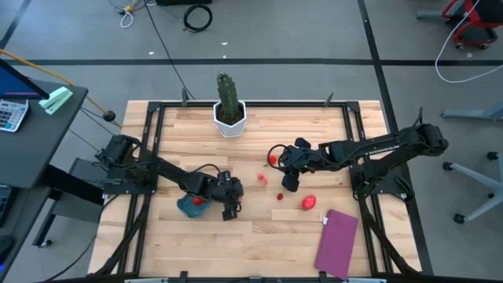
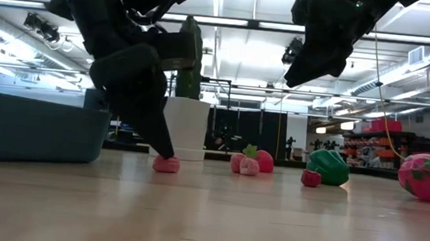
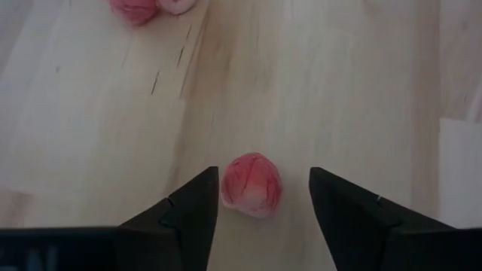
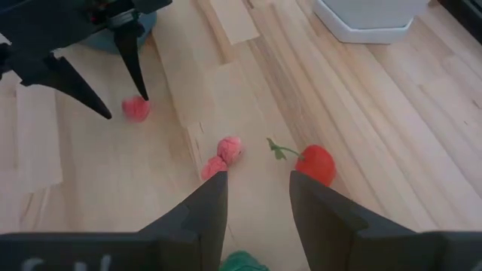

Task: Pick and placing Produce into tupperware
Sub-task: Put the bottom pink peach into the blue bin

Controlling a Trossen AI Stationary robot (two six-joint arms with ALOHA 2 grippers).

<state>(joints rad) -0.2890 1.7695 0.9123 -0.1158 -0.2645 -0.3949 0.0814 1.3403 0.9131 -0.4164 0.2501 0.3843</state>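
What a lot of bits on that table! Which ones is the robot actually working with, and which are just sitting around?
Part of the job:
- teal tupperware
- pink piece, between the fingers of the open left gripper
- red stemmed piece
- pink pair
- green piece
- large pink fruit
- right gripper, open and raised

Just lying about:
- cactus in white pot
- purple rectangle
- calculator, off the table

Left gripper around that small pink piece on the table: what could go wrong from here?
1. The left gripper has open jaws straddling the small pink piece, which sits close against one jaw; closing could nudge it sideways rather than pinch it.
2. The piece looks round and may roll away on the table.
3. The right gripper hovers open over other produce close by, so the arms might crowd each other on the way to the tupperware.
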